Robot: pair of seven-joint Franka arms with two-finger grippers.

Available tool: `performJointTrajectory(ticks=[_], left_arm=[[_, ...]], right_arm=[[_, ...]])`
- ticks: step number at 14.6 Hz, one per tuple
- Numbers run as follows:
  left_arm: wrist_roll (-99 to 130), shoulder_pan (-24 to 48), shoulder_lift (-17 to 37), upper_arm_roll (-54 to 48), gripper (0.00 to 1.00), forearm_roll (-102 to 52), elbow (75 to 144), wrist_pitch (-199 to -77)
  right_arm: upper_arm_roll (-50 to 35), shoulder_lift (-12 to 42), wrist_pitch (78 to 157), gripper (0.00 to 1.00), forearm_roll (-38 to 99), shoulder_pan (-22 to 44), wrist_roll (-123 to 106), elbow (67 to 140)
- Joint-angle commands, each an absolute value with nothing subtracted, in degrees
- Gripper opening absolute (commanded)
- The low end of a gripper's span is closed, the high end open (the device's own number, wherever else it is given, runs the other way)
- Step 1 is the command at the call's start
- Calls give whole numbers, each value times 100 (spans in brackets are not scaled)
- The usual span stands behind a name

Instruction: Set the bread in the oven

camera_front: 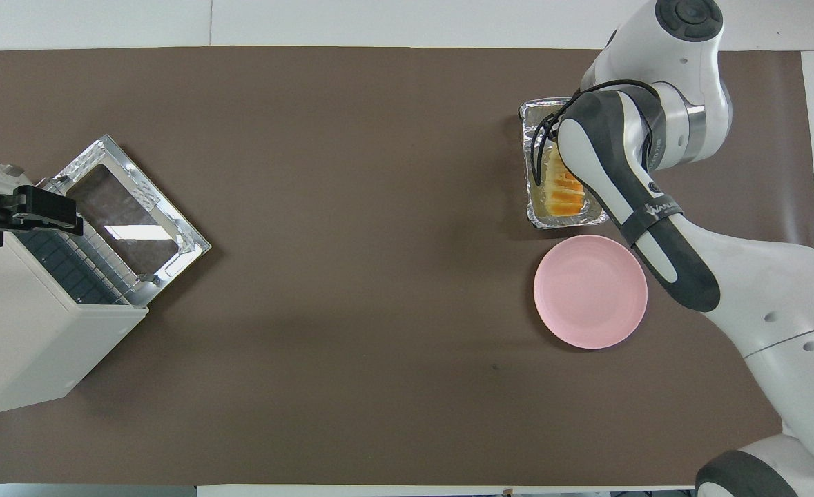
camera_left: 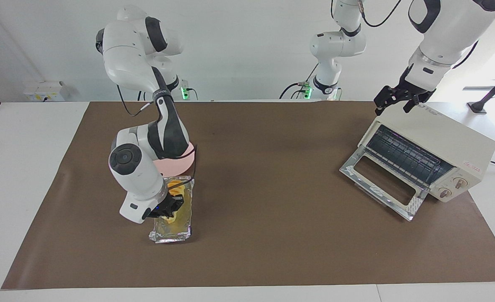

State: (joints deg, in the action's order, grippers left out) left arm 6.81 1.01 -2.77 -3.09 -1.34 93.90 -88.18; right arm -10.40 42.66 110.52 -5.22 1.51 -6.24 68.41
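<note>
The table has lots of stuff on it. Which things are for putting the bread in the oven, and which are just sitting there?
For the job:
bread, held by the right gripper over the foil tray
oven, door open
left gripper above the oven, open

Just sitting there:
pink plate

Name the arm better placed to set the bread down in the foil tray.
Right. The right gripper is shut on the bread, directly over the foil tray. The left gripper waits open above the oven, at the table's other end.
</note>
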Motion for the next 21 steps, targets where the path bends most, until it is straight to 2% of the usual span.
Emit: performJointTrajectory(ticks=[1, 4, 5, 6, 7, 8, 9, 11, 16, 17, 19, 21], left_arm=[[650, 62, -369, -343, 100, -70, 9448, -8929], [642, 44, -378, -343, 100, -70, 9492, -8938], [615, 44, -378, -343, 100, -70, 9483, -8930], [615, 44, -378, -343, 100, -70, 9475, -8912], [624, 70, -378, -343, 100, -70, 9466, -8912], [615, 88, -369, -343, 100, -70, 9457, -8921], [624, 97, -369, -334, 100, -70, 9448, -8921], [633, 79, -378, -334, 100, -70, 9448, -8903], [738, 324, -299, -430, 100, -175, 9413, -9026], [886, 482, -247, -439, 100, -298, 9387, -9061], [1482, 903, 226, -439, 100, -483, 9107, -9166], [1783, 1072, 325, -448, 100, -510, 9061, -9455]], right_arm=[[-1046, 4456, 11065, 0, -598, 167, -589, 6512], [-1046, 4325, 11723, 0, -536, 123, -571, 6994], [-1046, 4298, 11681, 6, -527, 140, -545, 6996], [-1046, 4272, 11655, 48, -466, 141, -545, 6996], [-1046, 4254, 11602, 70, -414, 141, -536, 6987], [-1046, 4210, 11480, 76, -404, 149, -536, 6979], [-1046, 4184, 11313, 89, -422, 158, -536, 6961], [-1037, 4140, 10918, 90, -518, 88, -571, 6882], [-914, 4113, 10951, 88, -685, 18, -1125, 6891], [-914, 4113, 10969, 87, -712, 18, -1125, 6952], [-879, 4000, 11100, 84, -756, -17, -1142, 7275], [-870, 3859, 11363, 79, -913, -61, -1535, 7671]])
